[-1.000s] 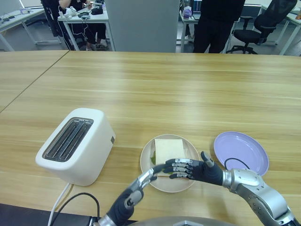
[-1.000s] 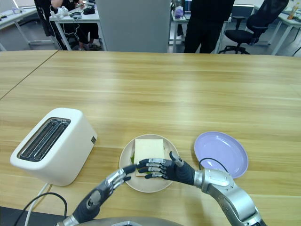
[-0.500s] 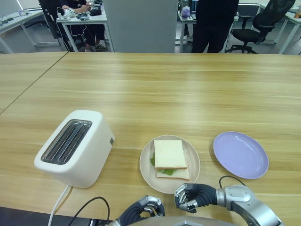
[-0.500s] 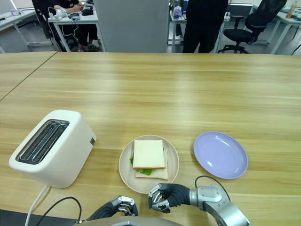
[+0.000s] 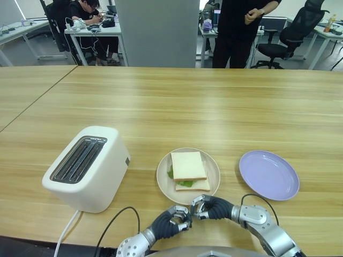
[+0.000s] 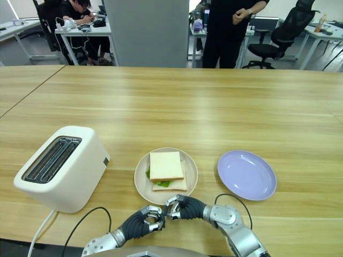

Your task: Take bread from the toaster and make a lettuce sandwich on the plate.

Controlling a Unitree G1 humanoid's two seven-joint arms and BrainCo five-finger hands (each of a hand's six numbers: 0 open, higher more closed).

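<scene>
A sandwich (image 5: 187, 168) of two pale bread slices with green lettuce showing at the edges lies on the beige plate (image 5: 163, 183). The white toaster (image 5: 86, 167) stands to its left with both slots empty. My left hand (image 5: 172, 221) and right hand (image 5: 204, 207) sit side by side just in front of the plate, low above the table, both with fingers curled and holding nothing. Their knuckles nearly touch each other.
An empty lilac plate (image 5: 269, 174) lies right of the beige one. The toaster's white cord (image 5: 64, 235) runs off the near table edge, and a black cable (image 5: 115, 225) loops by my left forearm. People stand and sit at desks beyond the table.
Both hands drew back from the sandwich toward the near edge and curled shut, then came together in front of the plate. The camera view shifted slightly.
</scene>
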